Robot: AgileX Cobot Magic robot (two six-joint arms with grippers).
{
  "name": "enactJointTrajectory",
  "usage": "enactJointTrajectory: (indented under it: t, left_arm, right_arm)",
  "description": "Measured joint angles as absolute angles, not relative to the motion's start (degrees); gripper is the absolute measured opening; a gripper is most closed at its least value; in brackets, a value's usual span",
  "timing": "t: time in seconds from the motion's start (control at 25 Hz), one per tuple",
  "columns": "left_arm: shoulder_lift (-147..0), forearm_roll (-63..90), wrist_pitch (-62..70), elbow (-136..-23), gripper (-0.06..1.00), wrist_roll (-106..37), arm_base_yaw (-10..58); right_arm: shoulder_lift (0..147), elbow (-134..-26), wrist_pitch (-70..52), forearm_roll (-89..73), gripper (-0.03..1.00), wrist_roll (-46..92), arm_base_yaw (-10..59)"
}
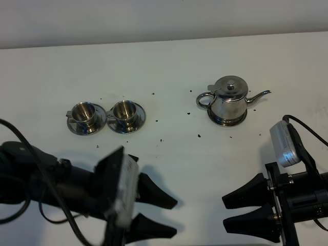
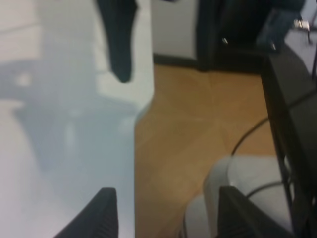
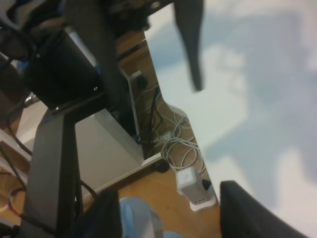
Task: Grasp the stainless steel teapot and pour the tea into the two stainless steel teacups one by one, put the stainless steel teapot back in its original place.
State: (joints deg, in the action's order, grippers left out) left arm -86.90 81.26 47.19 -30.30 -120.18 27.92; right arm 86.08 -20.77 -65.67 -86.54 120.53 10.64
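Nearest, along the front edge of the white tabletop [image 1: 169, 66], the left gripper [image 1: 171, 217] and the right gripper [image 1: 225, 212] point toward each other. Each has its black jaws partly open with nothing between them. Farther back, in the right half of the tabletop, the stainless steel teapot [image 1: 229, 101] stands upright on its flared base. Its lid is on, its thin spout aims at the right edge and its loop handle faces the middle. Well apart from it, in the left half, a stainless steel teacup [image 1: 83, 114] and a second teacup [image 1: 124, 113] stand side by side. Each sits on its own round saucer, and the saucers [image 1: 139, 117] touch rim to rim. Dark specks [image 1: 199, 136] are scattered between cups and pot. The wrist views look past the tabletop's edge to a wooden floor [image 2: 188, 129], tangled cables [image 3: 168, 144] and a white power adapter [image 3: 190, 184].
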Motion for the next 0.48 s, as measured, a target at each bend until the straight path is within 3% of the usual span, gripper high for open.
enactJointTrajectory:
  t: [0.16, 0.48]
  left_arm:
    - [-86.67, 79.83, 41.81, -30.30, 0.47, -120.18, 31.16]
    - [-86.67, 79.95, 40.43, -30.37, 0.47, -120.18, 31.27]
  right_arm:
    - [86.08, -20.77, -65.62, -86.57, 0.44, 120.53, 10.64]
    - [86.08, -20.77, -65.62, -86.57, 0.44, 120.53, 10.64]
